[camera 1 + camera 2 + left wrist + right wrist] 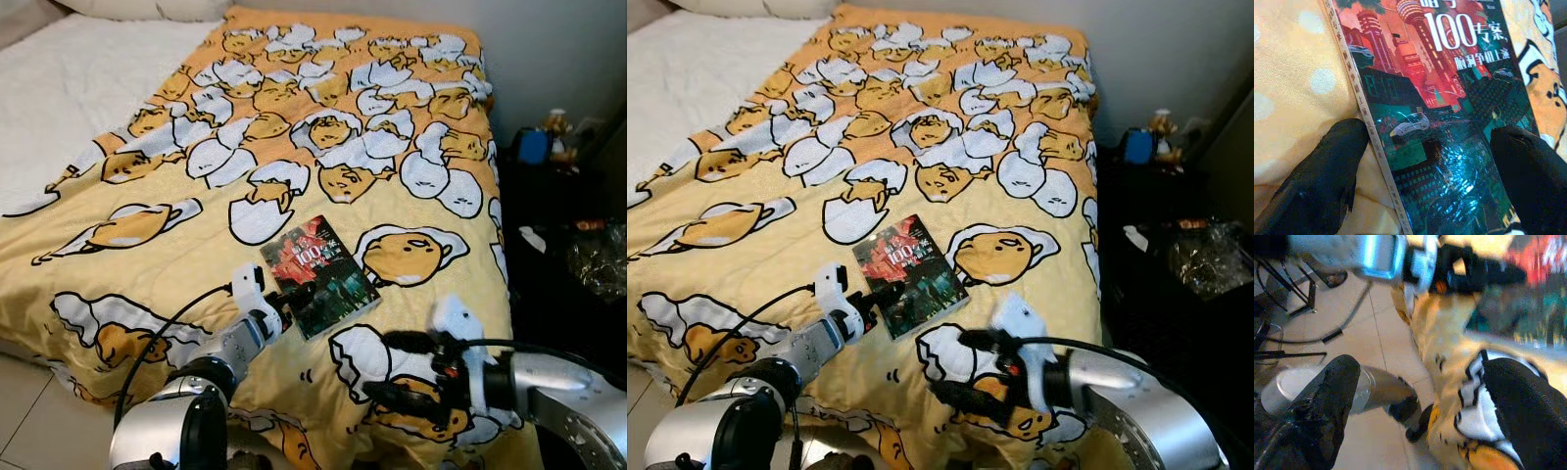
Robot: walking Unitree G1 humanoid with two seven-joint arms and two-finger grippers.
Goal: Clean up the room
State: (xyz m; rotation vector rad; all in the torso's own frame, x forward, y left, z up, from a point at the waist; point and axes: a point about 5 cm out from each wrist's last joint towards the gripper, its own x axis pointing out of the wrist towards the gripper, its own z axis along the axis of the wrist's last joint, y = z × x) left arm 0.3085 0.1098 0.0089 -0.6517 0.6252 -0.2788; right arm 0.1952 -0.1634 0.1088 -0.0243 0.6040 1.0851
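The left gripper (1430, 166) is spread wide at the near edge of the book (318, 275), one finger (1327, 171) on the blanket (196, 147) beside the spine, the other over the cover. The right gripper (397, 367) hangs agape over the bed's near right corner. The book lies flat near the bed's near edge.

A white textured bedsheet (59, 88) lies at ten o'clock beside the yellow quilt printed with egg-yolk characters (323, 127). At three o'clock, a dark side table (563, 211) carries a blue object (534, 145) and crinkled clear plastic (598, 257). Pale floor tiles (24, 416) show at eight o'clock.
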